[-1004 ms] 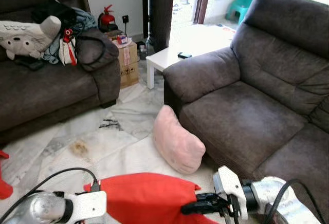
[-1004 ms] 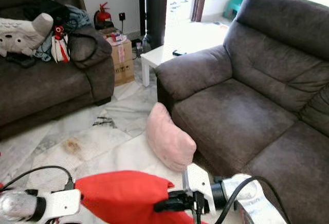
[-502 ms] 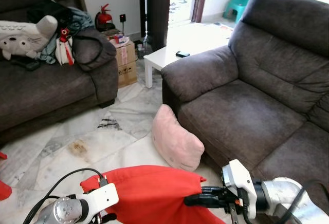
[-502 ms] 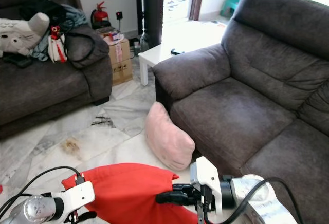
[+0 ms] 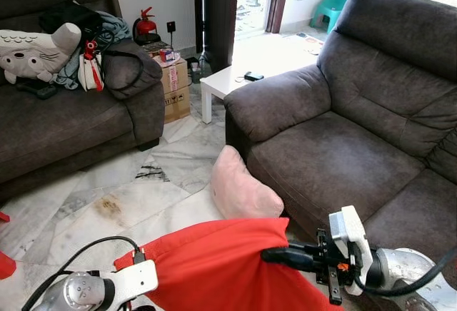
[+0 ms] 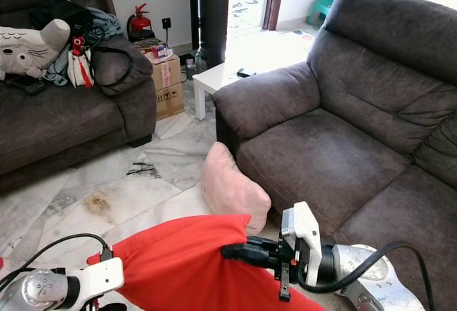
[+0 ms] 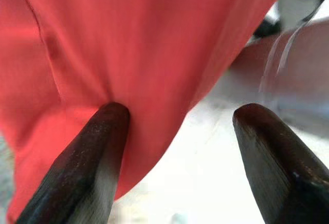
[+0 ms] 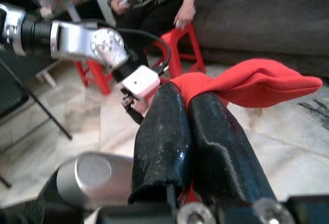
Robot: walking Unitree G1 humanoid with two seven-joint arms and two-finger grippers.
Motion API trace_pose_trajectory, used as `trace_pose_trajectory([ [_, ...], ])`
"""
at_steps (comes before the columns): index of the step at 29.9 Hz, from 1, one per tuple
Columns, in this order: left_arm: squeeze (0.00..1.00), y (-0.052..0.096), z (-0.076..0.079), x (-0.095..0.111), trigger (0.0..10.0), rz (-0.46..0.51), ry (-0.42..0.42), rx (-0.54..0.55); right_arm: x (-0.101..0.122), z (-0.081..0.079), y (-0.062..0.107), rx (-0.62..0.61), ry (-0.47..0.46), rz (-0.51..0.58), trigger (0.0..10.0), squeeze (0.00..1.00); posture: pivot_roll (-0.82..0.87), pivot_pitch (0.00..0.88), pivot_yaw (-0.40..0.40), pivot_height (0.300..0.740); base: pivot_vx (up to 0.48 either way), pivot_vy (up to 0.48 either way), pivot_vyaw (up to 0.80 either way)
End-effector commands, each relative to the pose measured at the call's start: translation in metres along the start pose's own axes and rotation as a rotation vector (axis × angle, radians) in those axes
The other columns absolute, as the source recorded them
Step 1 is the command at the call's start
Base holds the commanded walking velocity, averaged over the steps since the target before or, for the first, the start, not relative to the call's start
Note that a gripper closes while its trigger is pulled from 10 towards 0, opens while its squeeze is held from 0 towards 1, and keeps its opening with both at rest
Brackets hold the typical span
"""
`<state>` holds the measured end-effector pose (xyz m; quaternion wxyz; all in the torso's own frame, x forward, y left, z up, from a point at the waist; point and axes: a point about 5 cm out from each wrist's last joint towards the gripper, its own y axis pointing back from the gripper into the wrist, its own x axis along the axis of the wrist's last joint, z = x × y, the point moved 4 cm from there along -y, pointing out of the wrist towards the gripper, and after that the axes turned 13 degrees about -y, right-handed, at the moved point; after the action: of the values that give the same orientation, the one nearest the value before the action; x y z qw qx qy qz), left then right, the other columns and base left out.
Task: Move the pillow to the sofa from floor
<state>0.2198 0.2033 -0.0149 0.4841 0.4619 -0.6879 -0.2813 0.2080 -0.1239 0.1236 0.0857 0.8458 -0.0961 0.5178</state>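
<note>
Two end effectors are at work on the red pillow [image 5: 228, 264], and the pillow has risen between them since a second ago: its upper edge then lay low beneath the pink pillow, and now it overlaps that pillow's lower part in the head views. The right end effector [image 5: 280, 257] has its two black fingers [image 8: 205, 131] pressed tight together on a fold of the red fabric, as the right wrist view makes plain, and it has moved upward and toward the sofa [image 5: 335, 161] on the robot's right. The left end effector [image 7: 180, 147] stands with its fingers spread, one finger [image 7: 100, 147] pushed against the red cloth and the other clear of it, so it props the pillow rather than pinching it; its white wrist sits under the pillow's left corner.

Judging from that lift, the red pillow is off the marble floor [image 5: 143, 197] or nearly so, and the carry toward the seat cushion appears to be under way. The pillow is not yet over the sofa; it hangs just in front of the seat's front edge.

Outward from there, the pink pillow [image 5: 239, 190] leans against the sofa base on the floor. Farther off stand a white tabletop [image 5: 235, 75], a cardboard box [image 5: 175, 86] and a second sofa [image 5: 64, 125] loaded with a plush toy [image 5: 36, 43].
</note>
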Motion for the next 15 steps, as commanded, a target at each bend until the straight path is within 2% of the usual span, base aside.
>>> trace_pose_trajectory([
  [1, 0.0, 0.0, -0.002, -0.007, 10.0, -0.051, -0.037, 0.012, 0.029, -0.011, 0.001, 0.05, 0.083, 0.112, 10.0, 0.0, 0.05, 0.0, -0.039, 0.74, 0.0, 0.0, 0.0],
  [3, 0.0, 0.0, -0.01, -0.007, 10.0, -0.046, -0.012, 0.075, 0.034, -0.012, 0.001, 0.055, 0.078, 0.152, 10.0, 0.0, 0.05, 0.0, -0.039, 0.74, 0.0, 0.0, 0.0],
  [6, 0.0, -0.003, -0.015, -0.005, 10.0, -0.05, -0.019, 0.091, 0.042, -0.016, 0.0, 0.071, 0.081, 0.197, 10.0, 0.0, 0.05, 0.0, -0.038, 0.74, 0.0, 0.0, 0.0],
  [11, 0.0, -0.007, -0.012, -0.003, 10.0, -0.047, -0.016, 0.078, 0.053, -0.019, -0.001, 0.084, 0.086, 0.263, 10.0, 0.0, 0.04, 0.0, -0.036, 0.74, 0.0, 0.0, 0.0],
  [15, 0.0, -0.011, -0.006, -0.001, 10.0, -0.047, -0.024, 0.069, 0.069, -0.016, 0.002, 0.066, 0.107, 0.37, 10.0, 0.0, 0.04, 0.0, -0.036, 0.74, 0.0, 0.0, 0.0],
])
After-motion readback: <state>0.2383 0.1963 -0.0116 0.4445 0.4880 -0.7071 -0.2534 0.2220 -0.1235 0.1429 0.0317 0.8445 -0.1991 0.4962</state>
